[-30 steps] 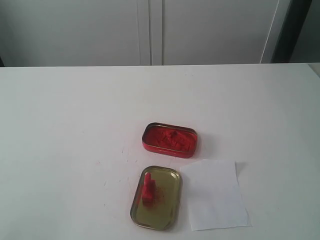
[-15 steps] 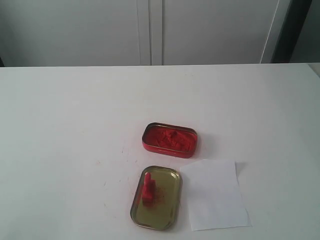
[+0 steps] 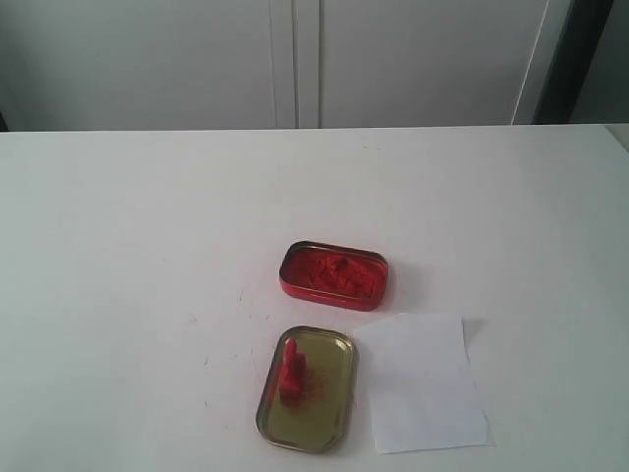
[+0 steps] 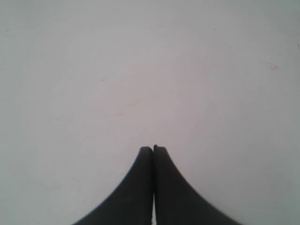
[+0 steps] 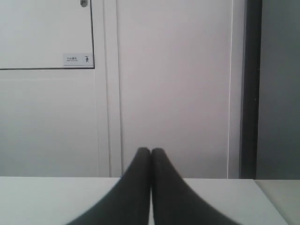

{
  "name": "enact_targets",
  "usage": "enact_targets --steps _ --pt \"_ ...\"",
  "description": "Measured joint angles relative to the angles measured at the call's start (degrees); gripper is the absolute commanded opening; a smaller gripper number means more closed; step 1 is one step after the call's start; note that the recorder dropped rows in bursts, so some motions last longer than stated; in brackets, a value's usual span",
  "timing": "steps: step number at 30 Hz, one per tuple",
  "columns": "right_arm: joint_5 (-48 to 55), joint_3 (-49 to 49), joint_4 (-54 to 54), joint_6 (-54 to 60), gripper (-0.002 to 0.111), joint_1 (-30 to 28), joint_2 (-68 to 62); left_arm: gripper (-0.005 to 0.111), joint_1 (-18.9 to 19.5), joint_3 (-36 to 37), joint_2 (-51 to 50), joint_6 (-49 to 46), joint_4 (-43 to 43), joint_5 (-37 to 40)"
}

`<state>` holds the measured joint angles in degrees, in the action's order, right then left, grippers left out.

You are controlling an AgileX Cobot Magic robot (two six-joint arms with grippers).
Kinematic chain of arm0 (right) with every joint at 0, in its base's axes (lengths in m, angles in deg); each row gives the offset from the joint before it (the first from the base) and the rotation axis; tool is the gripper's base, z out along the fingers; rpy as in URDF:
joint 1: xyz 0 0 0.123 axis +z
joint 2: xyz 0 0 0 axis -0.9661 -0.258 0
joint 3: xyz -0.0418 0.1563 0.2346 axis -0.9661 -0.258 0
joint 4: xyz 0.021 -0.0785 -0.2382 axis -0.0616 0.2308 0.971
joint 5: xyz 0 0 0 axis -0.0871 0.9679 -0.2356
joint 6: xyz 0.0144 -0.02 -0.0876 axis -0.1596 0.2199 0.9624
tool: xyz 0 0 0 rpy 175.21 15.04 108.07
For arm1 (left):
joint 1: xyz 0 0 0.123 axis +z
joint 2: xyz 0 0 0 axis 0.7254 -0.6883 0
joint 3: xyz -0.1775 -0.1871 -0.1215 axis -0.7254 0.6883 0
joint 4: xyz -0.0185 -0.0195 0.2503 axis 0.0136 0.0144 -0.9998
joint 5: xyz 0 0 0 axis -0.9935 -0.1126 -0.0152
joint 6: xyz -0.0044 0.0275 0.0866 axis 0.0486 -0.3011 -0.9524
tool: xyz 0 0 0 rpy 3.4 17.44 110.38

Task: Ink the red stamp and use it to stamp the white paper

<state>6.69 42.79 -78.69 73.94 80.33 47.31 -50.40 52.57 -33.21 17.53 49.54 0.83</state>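
In the exterior view the small red stamp [image 3: 291,372] stands upright in the gold lid [image 3: 319,425], near the lid's upper left. The white paper [image 3: 425,383] lies flat just right of the lid. The open red tin of ink paste [image 3: 334,274] sits behind both. Neither arm shows in the exterior view. My left gripper [image 4: 153,148] is shut over bare white table with nothing between its fingers. In its own wrist view my right gripper [image 5: 150,150] is shut too, pointing level toward the white cabinet doors, and holds nothing.
The white table [image 3: 118,256] stretches wide around the three items. White cabinet doors [image 3: 295,59] stand behind its far edge, with a dark gap [image 3: 575,59] at the right. A small label [image 5: 78,59] is on one door.
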Motion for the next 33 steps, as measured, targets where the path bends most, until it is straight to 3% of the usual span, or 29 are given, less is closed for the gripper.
enact_targets --steps 14,33 --pt "31.41 27.51 -1.78 0.00 0.000 0.00 -21.77 0.000 0.00 0.00 0.00 0.00 0.00 0.00" --pt "36.29 31.04 -1.78 0.00 0.000 0.00 -26.74 0.000 0.00 0.00 0.00 0.00 0.00 0.00"
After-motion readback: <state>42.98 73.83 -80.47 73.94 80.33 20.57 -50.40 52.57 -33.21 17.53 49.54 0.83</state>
